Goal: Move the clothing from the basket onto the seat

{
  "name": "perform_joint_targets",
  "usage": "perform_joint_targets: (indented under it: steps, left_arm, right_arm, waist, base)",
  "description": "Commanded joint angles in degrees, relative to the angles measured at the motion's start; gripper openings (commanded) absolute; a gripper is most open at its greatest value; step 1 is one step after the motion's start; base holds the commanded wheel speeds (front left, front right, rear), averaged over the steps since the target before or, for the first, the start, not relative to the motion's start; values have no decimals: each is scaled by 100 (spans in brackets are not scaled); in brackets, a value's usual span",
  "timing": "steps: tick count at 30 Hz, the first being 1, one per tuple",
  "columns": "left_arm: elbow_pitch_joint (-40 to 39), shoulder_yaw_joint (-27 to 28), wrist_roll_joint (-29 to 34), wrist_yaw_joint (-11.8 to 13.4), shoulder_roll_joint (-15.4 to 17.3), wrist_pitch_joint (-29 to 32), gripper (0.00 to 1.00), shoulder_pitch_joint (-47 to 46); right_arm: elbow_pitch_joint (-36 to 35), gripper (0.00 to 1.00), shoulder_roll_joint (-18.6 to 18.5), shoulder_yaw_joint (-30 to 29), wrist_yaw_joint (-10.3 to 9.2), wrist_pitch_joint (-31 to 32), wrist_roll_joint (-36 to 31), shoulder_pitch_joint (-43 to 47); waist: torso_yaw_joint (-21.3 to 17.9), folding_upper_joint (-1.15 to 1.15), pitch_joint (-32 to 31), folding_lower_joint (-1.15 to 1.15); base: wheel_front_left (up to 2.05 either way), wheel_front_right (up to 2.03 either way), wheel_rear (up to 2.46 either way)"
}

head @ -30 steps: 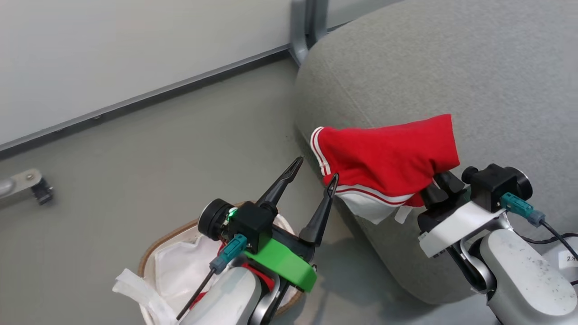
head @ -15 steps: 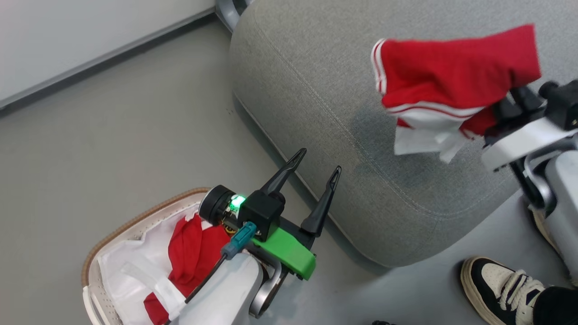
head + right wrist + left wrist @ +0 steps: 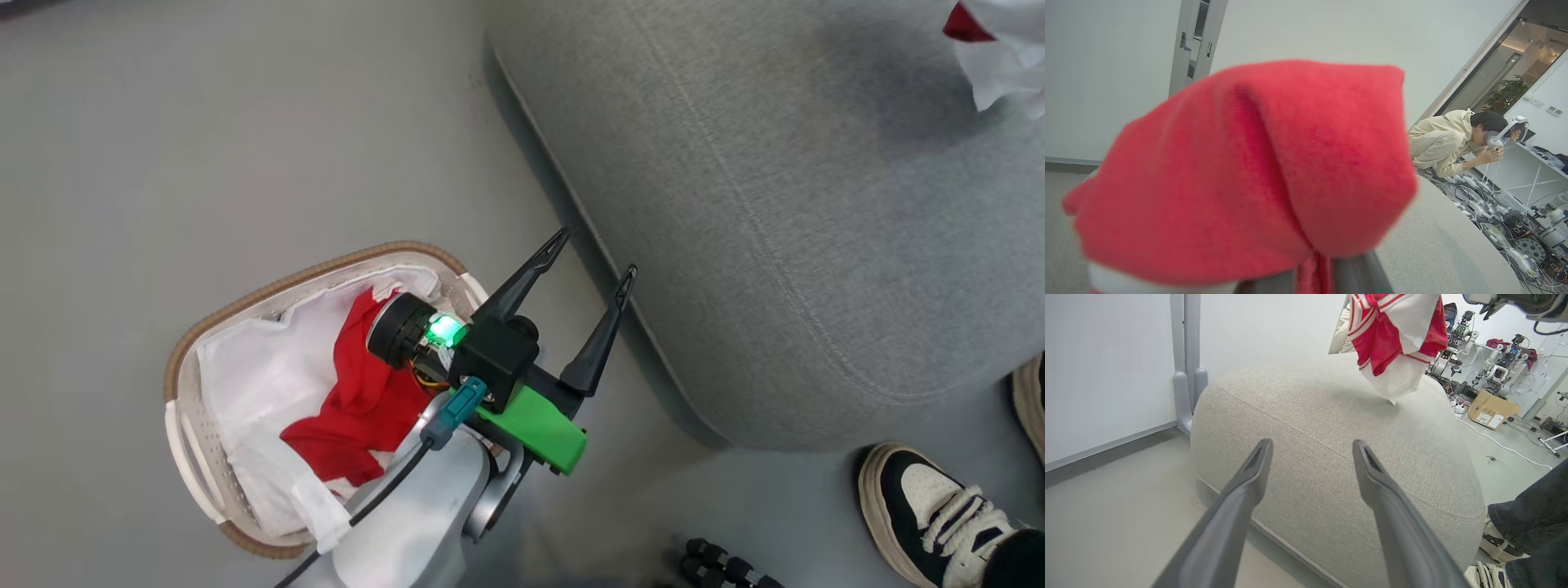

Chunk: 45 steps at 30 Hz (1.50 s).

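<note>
The white perforated basket (image 3: 277, 286) with a brown rim stands on the floor at the lower left of the head view. Red clothing (image 3: 359, 408) lies in it on a white liner (image 3: 261, 367). My left gripper (image 3: 597, 251) hangs open and empty over the basket's right edge, pointing at the grey seat (image 3: 775, 204). In the left wrist view the open gripper (image 3: 1312, 444) faces the seat (image 3: 1331, 428), and a red-and-white garment (image 3: 1396, 339) hangs above the seat's top. My right gripper (image 3: 1312, 277) is shut on that garment (image 3: 1257, 171), which drapes over its fingers.
A person's black-and-white shoe (image 3: 922, 506) stands on the floor by the seat's near corner, and a dark trouser leg (image 3: 1531, 514) shows there too. A cardboard box (image 3: 1490, 410), cables and robot parts lie beyond the seat. Another person (image 3: 1449, 143) crouches with a headset on.
The head camera has swung down and left, so the basket now shows whole. My right gripper has carried the garment farther over the seat, to the view's top right corner. The left gripper stays open.
</note>
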Motion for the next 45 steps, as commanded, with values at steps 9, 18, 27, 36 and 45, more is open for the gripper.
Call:
perform_joint_targets:
  steps: [9,18,27,36,45]
  left_arm:
    - [-118,-57,-39,136,26,3,100,-176]
    - [-30,155,41,159,25,3,100,-49]
    - [-62,587,71,141,28,3,100,344]
    - [-203,1498,255,254,28,3,100,947]
    - [-247,2517,330,325,27,4,100,1489]
  right_arm:
    - [762,100,43,-387,-8,-10,-329,-59]
    - [571,100,474,-846,-8,-10,-249,774]
    - [-347,100,756,-976,-8,-10,-174,2092]
    - [-1422,100,1150,-668,-8,-10,99,2946]
    - [-2088,100,1533,-364,-8,-10,330,3522]
  waist:
    - [837,0,742,-1]
    - [763,0,375,-1]
    - [777,0,-336,-1]
    - [923,0,-955,-1]
    - [1278,0,-1357,-1]
  base:
    - [0,0,0]
    - [0,0,0]
    - [0,0,0]
    - [0,0,0]
    - [0,0,0]
